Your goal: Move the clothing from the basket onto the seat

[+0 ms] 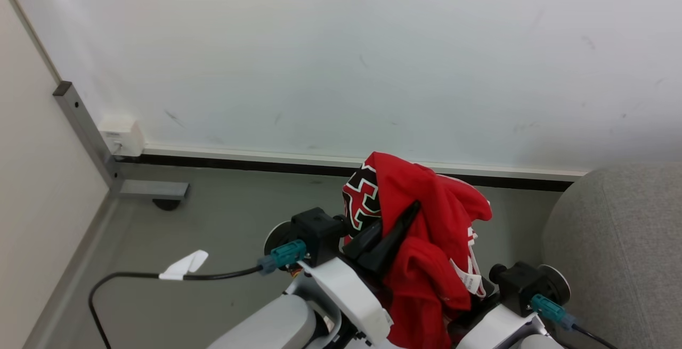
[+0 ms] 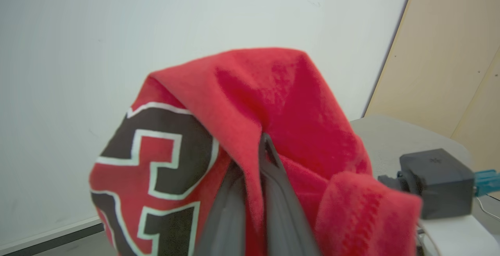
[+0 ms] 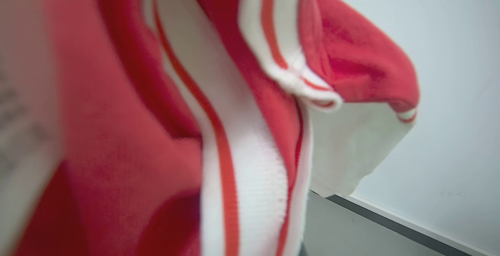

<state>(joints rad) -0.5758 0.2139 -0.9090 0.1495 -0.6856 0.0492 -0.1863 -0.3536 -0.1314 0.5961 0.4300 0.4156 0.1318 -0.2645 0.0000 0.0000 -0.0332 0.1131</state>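
Closest to me are the robot's two pale forearms [image 1: 346, 295], rising side by side from below, with a bundle of red clothing [image 1: 426, 216] draped over and between them. The left tool [image 1: 410, 210] points up into the bundle, and the left wrist view shows its two dark fingers [image 2: 281, 201] pressed together on a fold of the red fabric, so it is clamped on the clothing. A black-and-white number print [image 1: 362, 200] faces the left side of the bundle, and white striped trim [image 1: 469, 272] hangs down on the right. The dark block on the right wrist [image 1: 519, 285] sits just beside the hanging cloth. The right tool is buried under the fabric with its fingers drawn together, though I cannot tell whether it has cloth between them. The clothing is held up in the air above the grey floor [image 1: 224, 221], near the white wall [image 1: 341, 61], just left of the grey sofa [image 1: 618, 242] and not touching it.
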